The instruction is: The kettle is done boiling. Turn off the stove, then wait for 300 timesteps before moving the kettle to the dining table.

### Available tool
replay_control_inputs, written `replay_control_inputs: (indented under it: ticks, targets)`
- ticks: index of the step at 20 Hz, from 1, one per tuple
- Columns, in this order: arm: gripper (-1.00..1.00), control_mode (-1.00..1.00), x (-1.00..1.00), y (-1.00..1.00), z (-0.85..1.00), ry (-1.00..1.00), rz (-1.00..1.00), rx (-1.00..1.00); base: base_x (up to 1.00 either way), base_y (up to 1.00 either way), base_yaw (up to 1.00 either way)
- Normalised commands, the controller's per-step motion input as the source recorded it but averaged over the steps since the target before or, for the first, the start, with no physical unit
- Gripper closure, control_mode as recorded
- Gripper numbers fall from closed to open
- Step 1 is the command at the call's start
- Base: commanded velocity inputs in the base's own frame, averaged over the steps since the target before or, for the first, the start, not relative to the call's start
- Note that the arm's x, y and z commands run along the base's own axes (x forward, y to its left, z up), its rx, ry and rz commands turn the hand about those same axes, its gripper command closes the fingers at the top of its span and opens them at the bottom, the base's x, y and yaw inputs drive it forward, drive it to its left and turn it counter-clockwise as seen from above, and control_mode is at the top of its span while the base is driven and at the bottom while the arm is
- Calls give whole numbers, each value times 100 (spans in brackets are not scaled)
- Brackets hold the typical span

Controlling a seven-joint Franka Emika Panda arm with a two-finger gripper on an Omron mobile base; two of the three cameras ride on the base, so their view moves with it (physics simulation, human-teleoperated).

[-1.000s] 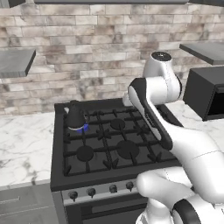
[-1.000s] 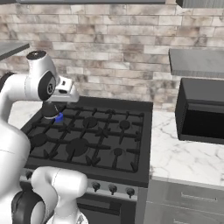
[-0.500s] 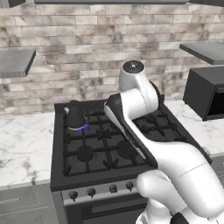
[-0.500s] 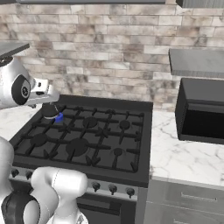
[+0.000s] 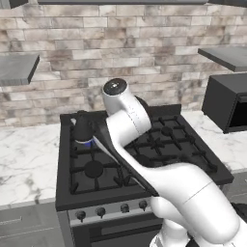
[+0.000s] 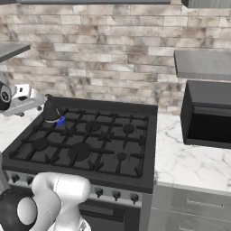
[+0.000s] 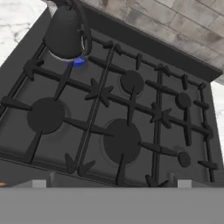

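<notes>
Kettle (image 7: 64, 34) upper left on stove (image 7: 131, 131) — blue flame lit, knob untouched; end effector (image 6: 20, 101) spread, empty — all steps pending.

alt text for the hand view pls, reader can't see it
Looking down at the black gas stove with its cast-iron grates, the dark kettle sits on the far-left burner with a blue flame showing under it. A brick wall runs behind the stove, and white marble counter shows at the far left.
</notes>
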Motion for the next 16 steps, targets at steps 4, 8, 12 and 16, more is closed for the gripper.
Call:
replay_control_inputs:
  ticks: [4, 8, 12, 16]
  targets:
    - [-100, -100, -16, 52, -16, -1, 6, -16, 0, 0, 0]
    - [-100, -100, -20, 48, -15, -2, 7, -17, 0, 0, 0]
    - [-100, -100, -42, 33, -15, -2, 9, -17, 0, 0, 0]
    - [-100, -100, -54, 15, -20, 0, 8, -17, 0, 0, 0]
